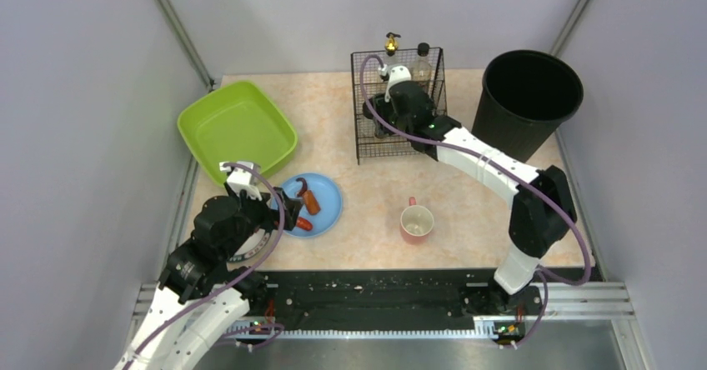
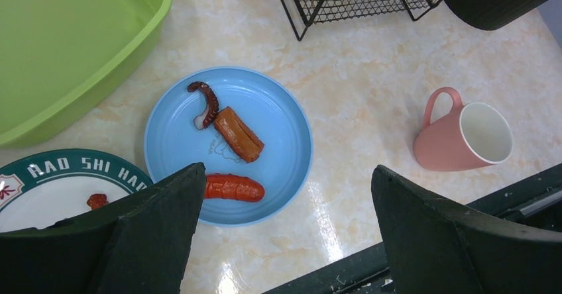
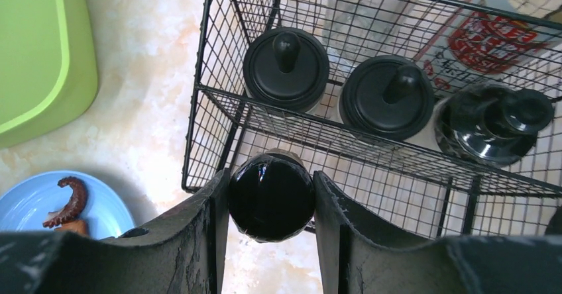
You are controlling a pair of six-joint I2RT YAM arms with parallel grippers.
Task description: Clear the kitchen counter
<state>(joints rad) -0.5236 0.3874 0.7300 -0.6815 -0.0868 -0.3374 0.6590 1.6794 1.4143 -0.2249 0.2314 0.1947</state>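
Observation:
The kitchen counter is the beige-pink mottled tabletop. On it lie a blue plate with two sausage pieces and an octopus tentacle, and a pink mug, upright. My left gripper is open and empty; in the left wrist view it hovers over the near edge of the blue plate. My right gripper is over the black wire rack. In the right wrist view it is shut on a black-capped bottle at the rack's front side.
A lime-green tub sits at the back left and a black bin at the back right. The rack holds several other bottles. A white, green-rimmed plate lies under my left gripper. A black rail runs along the near edge.

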